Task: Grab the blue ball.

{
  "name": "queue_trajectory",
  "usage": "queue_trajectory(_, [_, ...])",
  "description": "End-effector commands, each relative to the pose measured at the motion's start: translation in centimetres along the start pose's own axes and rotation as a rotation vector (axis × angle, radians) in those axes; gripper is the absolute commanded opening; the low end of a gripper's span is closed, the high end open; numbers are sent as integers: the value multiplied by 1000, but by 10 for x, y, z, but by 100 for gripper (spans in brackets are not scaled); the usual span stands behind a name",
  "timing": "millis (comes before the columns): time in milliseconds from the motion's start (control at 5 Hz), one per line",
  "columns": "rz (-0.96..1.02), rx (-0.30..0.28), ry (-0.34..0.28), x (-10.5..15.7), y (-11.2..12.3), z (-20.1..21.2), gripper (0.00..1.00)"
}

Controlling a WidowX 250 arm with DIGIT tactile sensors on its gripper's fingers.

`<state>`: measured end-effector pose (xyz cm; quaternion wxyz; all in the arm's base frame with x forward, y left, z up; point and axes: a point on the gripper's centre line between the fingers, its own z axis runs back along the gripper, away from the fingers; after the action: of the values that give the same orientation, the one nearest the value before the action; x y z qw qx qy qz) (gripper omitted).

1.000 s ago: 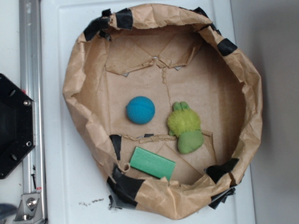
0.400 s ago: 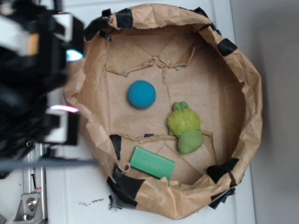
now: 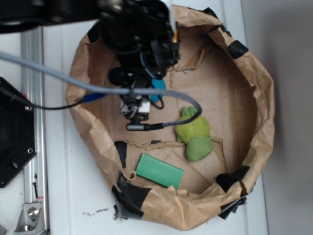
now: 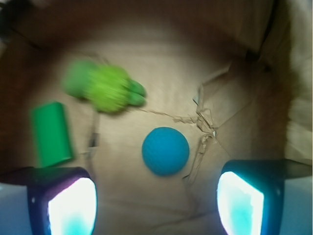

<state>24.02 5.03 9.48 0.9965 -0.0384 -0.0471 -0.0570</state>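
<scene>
Overhead, the arm reached in from the upper left of the exterior frame and hung over the paper-lined basin (image 3: 254, 88), covering nearly all of the blue ball (image 3: 157, 90) so that only a sliver of teal showed beside the black housing. From the wrist view the reason for that pose read clearly: the gripper (image 4: 156, 196) was spread wide, its two fingers (image 4: 68, 205) sitting at the lower corners of the frame with the ball (image 4: 165, 151) just above the gap and near the centre, untouched (nothing was gripped yet). That looked like alignment for a straight descent onto the ball. The fuzzy green plush toy (image 4: 105, 89) lay at upper left and the flat green block (image 4: 50, 133) at far left, both well apart from the ball, so neither seemed likely to get in the way of closing.
</scene>
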Motion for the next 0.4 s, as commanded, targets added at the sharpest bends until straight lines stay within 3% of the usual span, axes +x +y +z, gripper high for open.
queue_trajectory(0, [-255,-31,65,-11,8,-65,100])
queue_trajectory(200, [-323,15,30,-2,7,-77,0])
